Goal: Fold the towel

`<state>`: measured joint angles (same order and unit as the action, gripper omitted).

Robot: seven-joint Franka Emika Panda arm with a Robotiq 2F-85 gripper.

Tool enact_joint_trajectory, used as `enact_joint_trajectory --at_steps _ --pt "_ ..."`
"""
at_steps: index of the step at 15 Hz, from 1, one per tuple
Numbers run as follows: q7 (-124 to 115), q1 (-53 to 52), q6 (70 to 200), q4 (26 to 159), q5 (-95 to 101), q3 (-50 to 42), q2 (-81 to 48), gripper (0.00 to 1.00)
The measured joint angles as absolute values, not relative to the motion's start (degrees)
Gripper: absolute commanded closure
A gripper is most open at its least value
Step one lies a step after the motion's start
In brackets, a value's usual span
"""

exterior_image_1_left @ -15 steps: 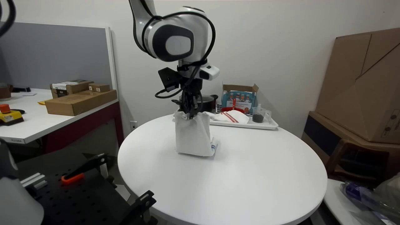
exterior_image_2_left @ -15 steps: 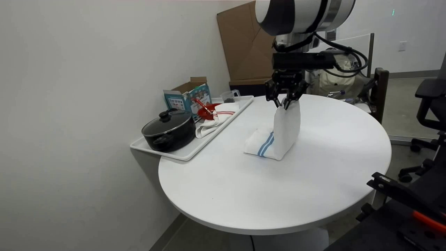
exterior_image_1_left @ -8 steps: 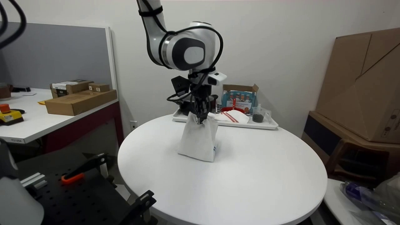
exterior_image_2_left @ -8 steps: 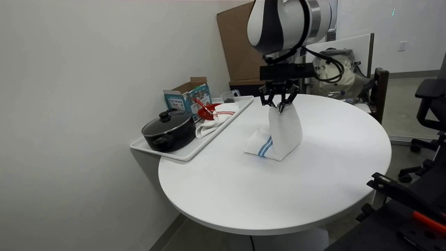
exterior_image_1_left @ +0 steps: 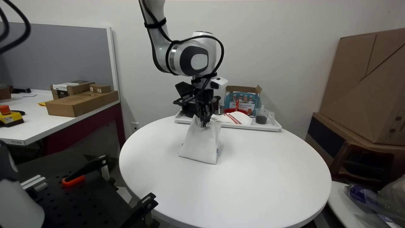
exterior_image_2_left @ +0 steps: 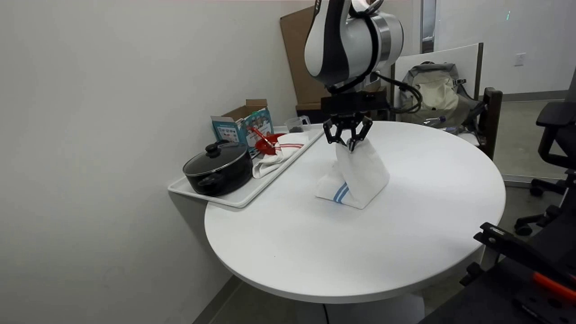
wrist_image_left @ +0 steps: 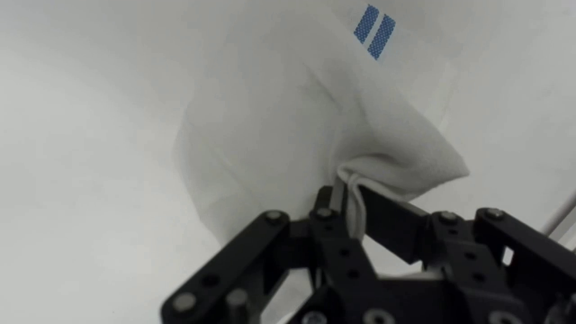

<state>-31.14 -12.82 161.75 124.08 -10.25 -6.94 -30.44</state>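
The white towel (exterior_image_1_left: 200,146) with blue stripes lies partly flat on the round white table (exterior_image_2_left: 288,252). Its raised part leans over toward the flat striped part (exterior_image_2_left: 330,186), which points to the tray side. My gripper (exterior_image_2_left: 351,145) is shut on the towel's raised edge and holds it above the table; it also shows in an exterior view (exterior_image_1_left: 203,124). In the wrist view, the gripper (wrist_image_left: 353,191) pinches a fold of the towel (wrist_image_left: 270,117) between its fingers, and a corner hangs out to the right. Part of the blue stripes is hidden under the raised cloth.
A white tray (exterior_image_2_left: 252,194) stands at the table's wall side. It bears a black pot (exterior_image_2_left: 219,168), a red pan (exterior_image_2_left: 270,145), a red-striped towel (exterior_image_1_left: 235,118), an opened box (exterior_image_2_left: 243,123) and a clear cup (exterior_image_2_left: 297,124). A wall stands behind the tray.
My gripper has moved down and toward the tray side, with the towel edge still held. The raised cloth went from nearly upright to leaning over the striped part.
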Motion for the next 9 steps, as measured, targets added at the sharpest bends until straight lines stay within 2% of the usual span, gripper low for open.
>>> enact_joint_trajectory --at_steps 2,3,5,9 --pt "-31.5 -14.1 160.9 122.3 -9.0 -7.6 -31.9 0.97" --pt "-31.6 -14.6 160.3 121.3 -8.3 -7.9 -32.8 0.64" --pt "-31.6 -15.5 158.8 119.1 -6.8 -8.3 -34.7 0.58" --pt "-31.6 -15.9 157.5 115.8 -4.7 -8.6 -38.2 0.29"
